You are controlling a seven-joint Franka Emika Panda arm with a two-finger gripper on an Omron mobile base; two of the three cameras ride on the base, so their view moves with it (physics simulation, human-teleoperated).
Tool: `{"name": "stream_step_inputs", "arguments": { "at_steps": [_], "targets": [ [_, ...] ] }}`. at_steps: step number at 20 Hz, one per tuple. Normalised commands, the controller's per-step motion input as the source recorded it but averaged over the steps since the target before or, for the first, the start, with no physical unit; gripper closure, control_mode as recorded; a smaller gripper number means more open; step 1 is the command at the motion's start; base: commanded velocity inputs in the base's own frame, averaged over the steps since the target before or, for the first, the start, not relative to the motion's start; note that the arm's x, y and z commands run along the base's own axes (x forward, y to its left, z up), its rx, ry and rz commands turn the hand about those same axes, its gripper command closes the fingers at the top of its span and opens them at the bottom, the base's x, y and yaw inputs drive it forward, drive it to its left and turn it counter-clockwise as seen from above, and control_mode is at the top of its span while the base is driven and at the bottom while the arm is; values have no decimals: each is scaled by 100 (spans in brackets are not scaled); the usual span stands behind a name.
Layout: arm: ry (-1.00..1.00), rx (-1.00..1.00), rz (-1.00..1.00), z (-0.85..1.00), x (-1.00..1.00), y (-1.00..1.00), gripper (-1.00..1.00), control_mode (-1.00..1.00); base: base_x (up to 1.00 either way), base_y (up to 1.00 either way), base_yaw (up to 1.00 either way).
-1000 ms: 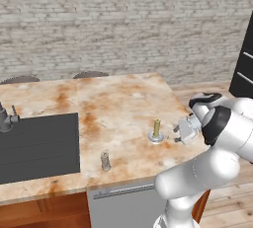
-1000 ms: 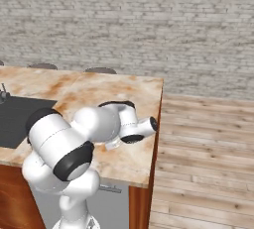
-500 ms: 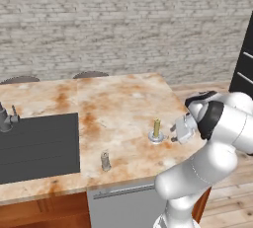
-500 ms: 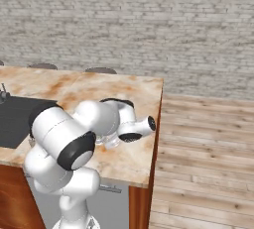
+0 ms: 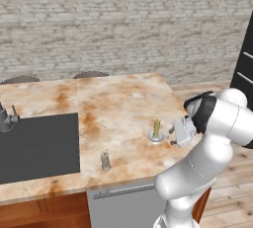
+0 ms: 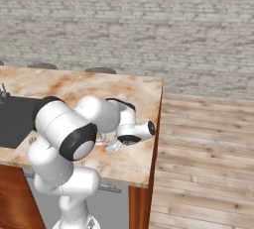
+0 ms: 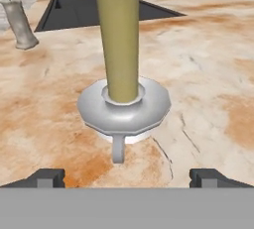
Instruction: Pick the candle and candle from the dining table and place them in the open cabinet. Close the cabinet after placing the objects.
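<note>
The slim olive-yellow taper candle (image 5: 156, 127) stands upright in its round silver dish (image 7: 124, 106) on the dining table (image 5: 123, 103), near the right end. My gripper (image 5: 174, 135) is just to the right of it, low over the tabletop, open and empty. In the hand view the taper candle (image 7: 117, 34) rises straight ahead between my spread fingertips (image 7: 47, 177), with a gap on both sides. The short grey candle (image 5: 105, 160) stands near the front edge, left of the taper; the hand view has this grey candle (image 7: 20, 25) at the upper left. The cabinet is at the right edge of the left base view.
A dark sink (image 5: 39, 145) is set into the left part of the table, with a grey faucet (image 5: 6, 118) at its far left. Two stool tops (image 5: 91, 74) show behind the far edge. The table's right edge (image 6: 155, 139) drops to wooden floor.
The hand has moved a little to the left toward the taper candle and lower over the table. The jaws stay open; both candles are where they were.
</note>
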Motion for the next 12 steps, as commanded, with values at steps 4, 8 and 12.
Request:
{"name": "stream_step_inputs", "arguments": {
  "at_steps": [4,8,12],
  "targets": [
    [-3,0,2,0,3,3,-100,-100,0,0,0],
    [-3,0,0,11,0,9,-100,-100,0,0,0],
    [0,0,-3,12,0,23,-100,-100,0,0,0]
  ]
}}
